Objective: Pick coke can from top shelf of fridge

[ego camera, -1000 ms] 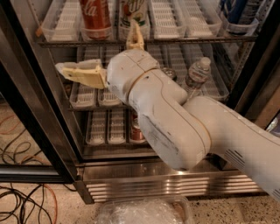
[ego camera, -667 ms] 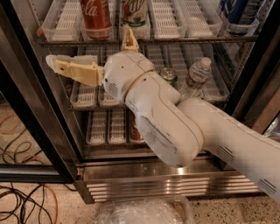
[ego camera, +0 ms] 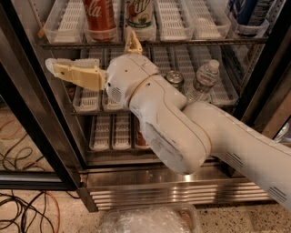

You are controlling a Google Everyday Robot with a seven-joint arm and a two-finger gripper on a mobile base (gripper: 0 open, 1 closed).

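Speckled flooring (ego camera: 54, 218) with loose cables (ego camera: 20, 157) runs along the bottom of my view, below the fridge (ego camera: 182, 193) and its ribbed steel grille. The coke can (ego camera: 99, 18) stands upright at the upper left of the frame, in a clear lane tray on the top shelf (ego camera: 204, 42). I see red metal and the lower part of its white script; the frame edge cuts off its top. In the next lane to the right is a white-and-green can (ego camera: 138, 16), and a blue can (ego camera: 248, 11) sits at the far upper right.

My gripper (ego camera: 89, 49) hangs below and in front of that shelf, spread wide and holding nothing. One tan finger (ego camera: 75, 73) points left. The other finger (ego camera: 132, 43) points up, its tip overlapping the tray of the white-and-green can.

The white arm (ego camera: 182, 132) fills the centre and hides part of a red can (ego camera: 141, 136) on the lowest rack. A water bottle (ego camera: 202, 82) and a silver-topped can (ego camera: 175, 78) stand on the middle rack.

Compared with a second ago, the gripper has shifted slightly left and the cans have not moved.
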